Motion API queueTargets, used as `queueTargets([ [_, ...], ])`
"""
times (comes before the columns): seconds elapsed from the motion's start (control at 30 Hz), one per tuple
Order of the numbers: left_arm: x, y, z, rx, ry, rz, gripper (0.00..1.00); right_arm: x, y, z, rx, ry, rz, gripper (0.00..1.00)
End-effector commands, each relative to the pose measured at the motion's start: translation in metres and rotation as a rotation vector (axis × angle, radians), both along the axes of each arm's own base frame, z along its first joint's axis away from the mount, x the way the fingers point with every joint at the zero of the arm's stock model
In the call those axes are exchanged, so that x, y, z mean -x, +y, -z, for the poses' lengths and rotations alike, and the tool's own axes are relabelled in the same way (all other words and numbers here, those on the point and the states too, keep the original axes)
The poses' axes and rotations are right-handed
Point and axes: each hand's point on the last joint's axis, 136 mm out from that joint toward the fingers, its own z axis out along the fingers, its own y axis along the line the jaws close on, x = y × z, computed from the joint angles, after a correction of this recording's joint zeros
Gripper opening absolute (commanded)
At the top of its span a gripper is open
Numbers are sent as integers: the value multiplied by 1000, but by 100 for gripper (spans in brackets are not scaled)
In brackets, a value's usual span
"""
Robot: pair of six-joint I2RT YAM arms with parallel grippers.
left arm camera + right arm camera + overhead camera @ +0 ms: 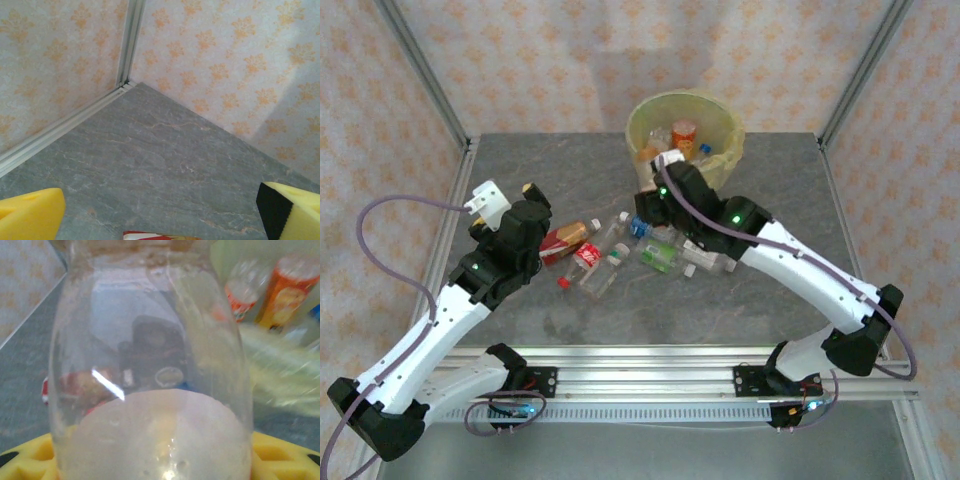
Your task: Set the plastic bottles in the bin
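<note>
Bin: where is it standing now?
In the top view the bin stands at the far edge of the table, near its middle, beyond the loose bottles, with the right gripper at its near-left rim.

Left arm (440, 320) and right arm (820, 275): white link shells, black joint housings and bases. Grey-purple cable (382, 225) loops off each. Green lights (735, 217) at joints. Left pincer (160, 215) — fingers (30, 215) yellow, one inner pad black, ridged. White camera block (485, 197) on left wrist.
</note>
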Motion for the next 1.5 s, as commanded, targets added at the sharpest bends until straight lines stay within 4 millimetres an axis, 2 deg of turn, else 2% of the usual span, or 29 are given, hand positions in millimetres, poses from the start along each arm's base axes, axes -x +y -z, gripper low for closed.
queueTargets([
  [0.0,-2,1,-3,5,-3,-1,100,-27,-9,-45,-20,-129,33,35],
  [0.13,-6,-4,-3,6,9,22,100,-57,-12,-72,-55,-169,73,35],
  [0.3,-10,-9,-4,7,15,45,100,-102,-23,-80,-109,-158,158,35],
  [0.5,-13,-12,-6,2,21,58,100,-158,-37,-63,-188,-86,275,35],
  [0.7,-13,-13,-8,-9,25,66,100,-197,-32,-35,-218,-9,332,35],
  [0.93,-14,-14,-5,-24,39,76,100,-216,-21,-5,-238,80,381,38],
  [1.23,-14,-16,-6,-28,46,96,100,-219,-12,21,-256,157,384,44],
  [1.33,-14,-16,-6,-27,48,97,100,-218,-13,26,-243,170,388,49],
  [1.47,-14,-16,-5,-23,47,97,100,-216,-12,28,-232,179,376,60],
])
